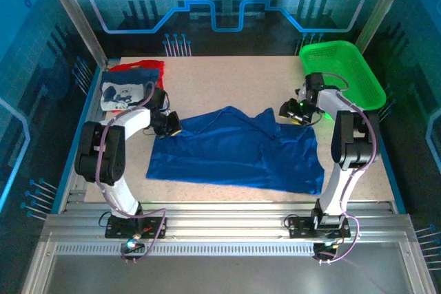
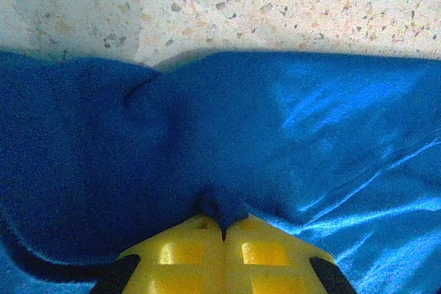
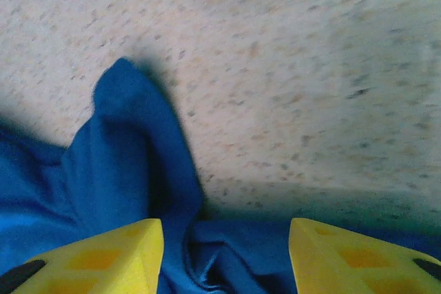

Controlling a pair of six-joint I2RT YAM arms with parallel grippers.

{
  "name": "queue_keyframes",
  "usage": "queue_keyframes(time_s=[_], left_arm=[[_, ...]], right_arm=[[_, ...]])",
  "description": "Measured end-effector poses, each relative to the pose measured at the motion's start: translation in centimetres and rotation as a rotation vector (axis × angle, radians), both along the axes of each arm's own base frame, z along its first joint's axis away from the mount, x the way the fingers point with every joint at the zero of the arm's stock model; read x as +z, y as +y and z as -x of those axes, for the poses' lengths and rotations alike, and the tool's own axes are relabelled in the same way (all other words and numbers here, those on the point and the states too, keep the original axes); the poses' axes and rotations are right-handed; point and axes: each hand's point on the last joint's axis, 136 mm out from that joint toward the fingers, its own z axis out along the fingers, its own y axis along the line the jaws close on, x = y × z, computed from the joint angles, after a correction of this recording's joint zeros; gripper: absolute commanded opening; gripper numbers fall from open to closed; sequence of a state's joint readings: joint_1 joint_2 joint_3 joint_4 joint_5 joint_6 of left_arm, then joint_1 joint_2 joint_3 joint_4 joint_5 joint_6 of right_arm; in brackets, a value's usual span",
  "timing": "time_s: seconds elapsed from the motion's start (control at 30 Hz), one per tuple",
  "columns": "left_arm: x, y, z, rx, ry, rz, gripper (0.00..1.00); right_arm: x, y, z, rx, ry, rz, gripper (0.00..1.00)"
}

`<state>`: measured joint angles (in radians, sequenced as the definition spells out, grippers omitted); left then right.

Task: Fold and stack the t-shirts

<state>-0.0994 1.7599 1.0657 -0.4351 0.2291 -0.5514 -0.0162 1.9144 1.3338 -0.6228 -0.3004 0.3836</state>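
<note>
The blue shirt lies spread across the middle of the surface. My left fingers are pressed together, pinching a small fold at its far left edge. My right fingers are partly open over its rumpled far right corner; I cannot tell whether they touch it.

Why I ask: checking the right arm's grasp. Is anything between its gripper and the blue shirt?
Nothing visible does. The right gripper is open, and the blue t-shirt lies bunched directly between its fingers.
</note>
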Motion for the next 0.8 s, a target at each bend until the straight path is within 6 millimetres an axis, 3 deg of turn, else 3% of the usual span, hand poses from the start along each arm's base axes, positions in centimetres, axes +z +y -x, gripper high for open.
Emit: queue_keyframes(time_s=[0.43, 0.8], left_arm=[[-0.7, -1.6, 0.7, -0.002, 0.015, -0.006, 0.0], [-1.0, -1.6, 0.9, -0.001, 0.018, -0.007, 0.0]], right_arm=[[-2.2, 1.4, 4.1, 0.078, 0.061, -0.061, 0.44], [-2.0, 2.4, 5.3, 0.102, 0.056, -0.067, 0.43]])
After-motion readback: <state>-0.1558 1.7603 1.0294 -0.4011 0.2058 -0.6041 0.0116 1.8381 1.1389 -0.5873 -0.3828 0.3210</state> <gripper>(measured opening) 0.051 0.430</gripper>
